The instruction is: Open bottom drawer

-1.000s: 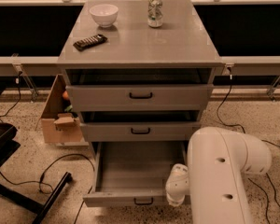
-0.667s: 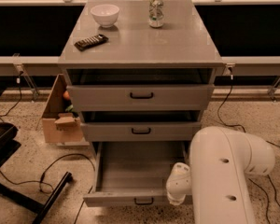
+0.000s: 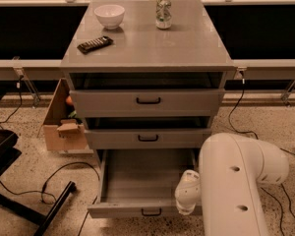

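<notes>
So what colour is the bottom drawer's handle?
Black handle, camera view. Gripper at front right of the bottom drawer.

The white arm (image 3: 236, 186) is running off the lower edge and covering the right front corner of the bottom drawer (image 3: 137, 181) — the gripper (image 3: 186, 200) is hanging there, its working end hiding. The cabinet (image 3: 152, 48) is masking part of the cardboard box (image 3: 59, 129) — its contents are blurring together.
</notes>
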Controlling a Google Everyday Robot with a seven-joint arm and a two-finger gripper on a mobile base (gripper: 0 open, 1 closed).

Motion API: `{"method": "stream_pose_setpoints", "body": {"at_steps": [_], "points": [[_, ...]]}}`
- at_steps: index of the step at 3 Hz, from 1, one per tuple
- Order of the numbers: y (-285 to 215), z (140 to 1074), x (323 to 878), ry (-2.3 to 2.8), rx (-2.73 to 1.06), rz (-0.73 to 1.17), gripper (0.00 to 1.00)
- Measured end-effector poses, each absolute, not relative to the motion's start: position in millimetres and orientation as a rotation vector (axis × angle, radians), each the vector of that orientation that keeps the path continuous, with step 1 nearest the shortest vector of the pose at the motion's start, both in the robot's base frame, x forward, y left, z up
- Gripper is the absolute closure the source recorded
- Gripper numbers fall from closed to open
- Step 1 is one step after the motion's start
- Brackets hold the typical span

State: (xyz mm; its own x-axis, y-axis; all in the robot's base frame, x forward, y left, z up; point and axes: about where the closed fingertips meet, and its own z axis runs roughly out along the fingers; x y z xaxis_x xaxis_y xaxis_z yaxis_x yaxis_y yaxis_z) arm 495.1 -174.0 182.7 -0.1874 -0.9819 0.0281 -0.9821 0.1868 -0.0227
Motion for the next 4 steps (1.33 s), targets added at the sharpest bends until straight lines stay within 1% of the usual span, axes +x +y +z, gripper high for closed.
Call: {"method": "stream_pose_setpoints", "body": {"at_steps": [1,2,3,4], "points": [[-174.0,182.6,495.1,-2.414,1.998,0.055,0.58],[-174.0,182.6,495.0,-2.414,1.998,0.055,0.27],[-174.0,182.6,495.0,-2.414,1.998,0.055,0.04],[-174.0,182.6,495.0,-2.414,1.998,0.055,0.00]]}}
